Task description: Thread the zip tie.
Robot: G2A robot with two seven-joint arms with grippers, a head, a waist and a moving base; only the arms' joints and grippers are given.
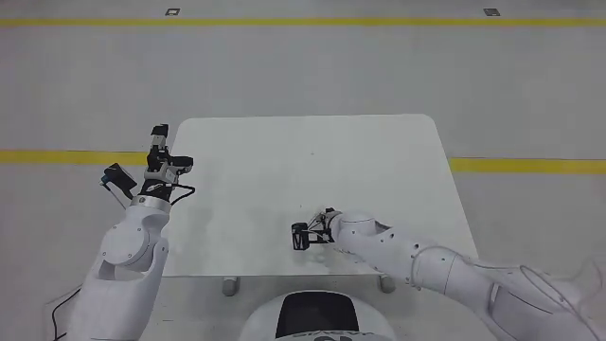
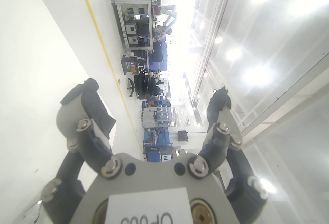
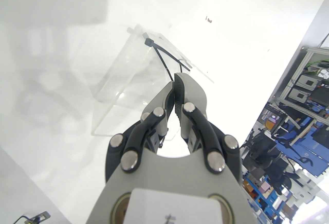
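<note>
The right hand (image 3: 175, 81) pinches the zip tie (image 3: 159, 59) at a clear stand (image 3: 113, 86), the left hand (image 2: 154, 88) spread wide, so steer the tail slowly and squarely into its head

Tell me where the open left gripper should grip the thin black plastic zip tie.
Probably the zip tie just behind its square head, the end clear of the shut right gripper. Come from above, jaws across the strap, since it lies on the clear plastic piece.

Pale floor (image 1: 303, 66), 2 yellow lines (image 1: 303, 22)
</note>
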